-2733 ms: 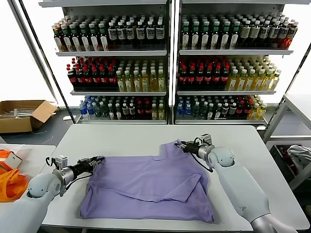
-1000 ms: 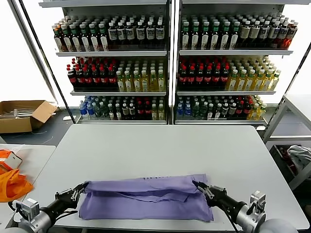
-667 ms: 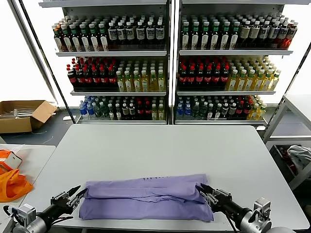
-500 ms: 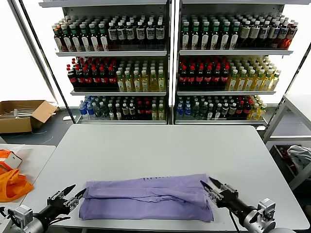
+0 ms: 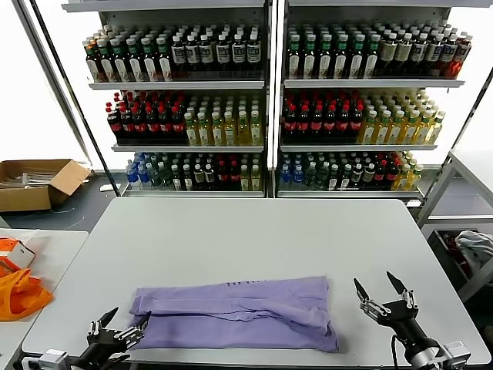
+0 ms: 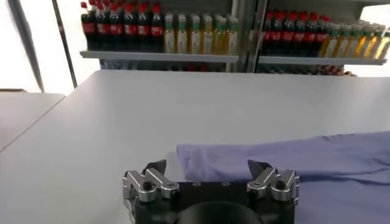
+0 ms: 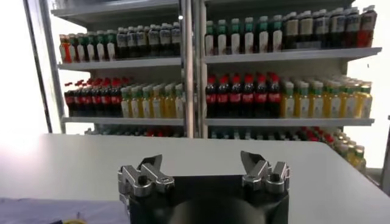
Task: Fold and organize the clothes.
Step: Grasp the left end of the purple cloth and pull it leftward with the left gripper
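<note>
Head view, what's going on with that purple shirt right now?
The lavender T-shirt lies on the grey table, folded into a long band near the front edge. Neither arm holds it. The left gripper sits open at the shirt's left end, and the right gripper is open just off its right end, fingers spread and clear of the fabric. One fold looks done; the shirt probably needs further folds to be compact.

Both hands black with silver-grey metal finger links and screws: left hand (image 5: 119, 330), right hand (image 5: 383, 290). Thin black cable and pale grey wrist housing behind each.
</note>
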Motion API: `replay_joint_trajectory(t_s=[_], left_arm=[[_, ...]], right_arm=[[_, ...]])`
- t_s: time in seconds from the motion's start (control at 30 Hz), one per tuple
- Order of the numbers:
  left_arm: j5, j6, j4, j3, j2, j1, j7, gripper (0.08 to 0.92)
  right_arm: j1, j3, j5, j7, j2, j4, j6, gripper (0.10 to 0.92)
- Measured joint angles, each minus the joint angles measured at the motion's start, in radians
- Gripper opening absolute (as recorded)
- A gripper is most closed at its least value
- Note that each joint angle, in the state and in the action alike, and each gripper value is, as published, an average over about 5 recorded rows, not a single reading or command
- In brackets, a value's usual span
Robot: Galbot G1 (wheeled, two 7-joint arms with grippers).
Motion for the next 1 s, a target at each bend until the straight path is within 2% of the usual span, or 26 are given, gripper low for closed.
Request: replay_joint_trajectory(t_s=[0.27, 0.57, 0.67, 1.0], left_arm=[[0.005, 0.016, 0.027, 0.042, -0.065, -0.069, -0.075, 0.823], [0.035, 0.015, 0.061, 0.084, -0.111, -0.087, -0.105, 0.812], [0.047, 0.014, 0.068, 0.095, -0.124, -0.091, -0.107, 0.755], [0.082, -0.008, 0.095, 0.095, -0.133, -0.093, -0.097, 0.462]], right_arm=[[-0.029, 0.003, -0.002, 0.001, 0.022, 0.013, 0.034, 0.823], [-0.033, -0.007, 0.001, 0.008, 0.039, 0.027, 0.043, 0.823], [-0.030, -0.009, 0.011, 0.015, 0.040, 0.036, 0.039, 0.823], [-0.033, 0.005, 0.053, 0.037, 0.033, 0.053, 0.026, 0.823]])
